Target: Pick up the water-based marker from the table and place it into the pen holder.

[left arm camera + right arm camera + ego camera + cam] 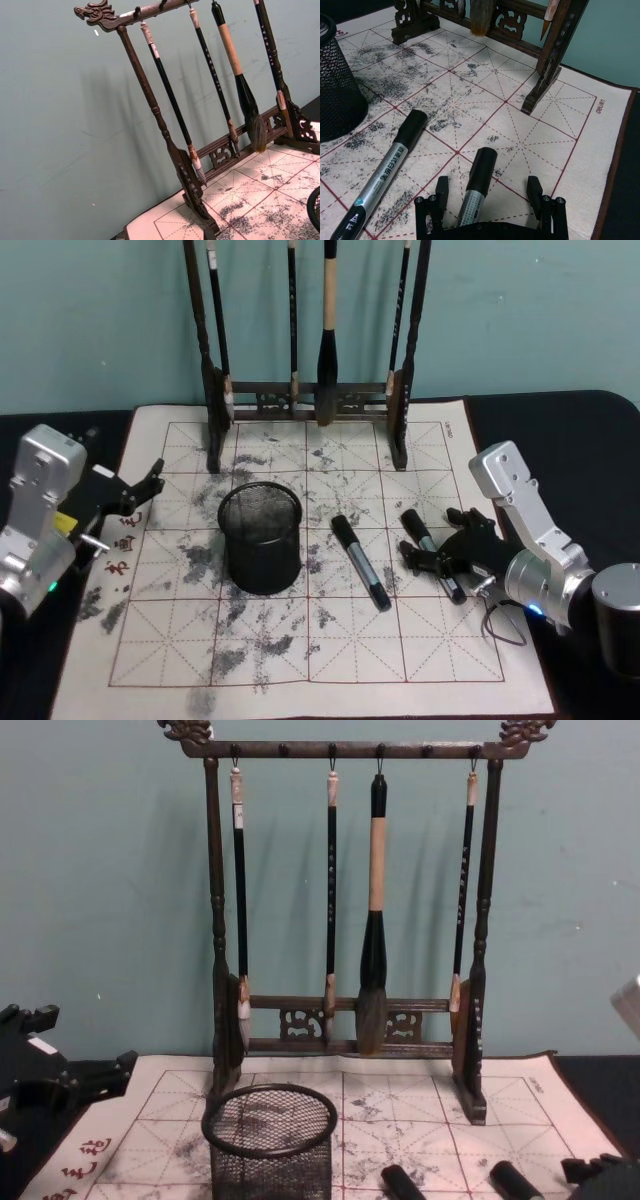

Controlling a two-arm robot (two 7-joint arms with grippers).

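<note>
Two black-capped, grey-barrelled water-based markers lie on the white mat (440, 450) of the table. One marker (360, 562) (385, 172) rests just right of the pen holder (262, 538) (270, 1140) (335, 85), a round black mesh cup standing upright. The other marker (415, 525) (479, 172) lies between the fingers of my right gripper (440, 542) (487, 189), which is open and low over the mat, one finger on each side and apart from the barrel. My left gripper (140, 490) (70, 1080) stands open at the mat's left edge, holding nothing.
A tall dark wooden rack (310, 395) (345, 920) (165, 130) with several hanging calligraphy brushes stands at the back of the mat, in front of a teal wall. Red characters (125, 540) mark the mat's left side. Dark tabletop (560, 430) surrounds the mat.
</note>
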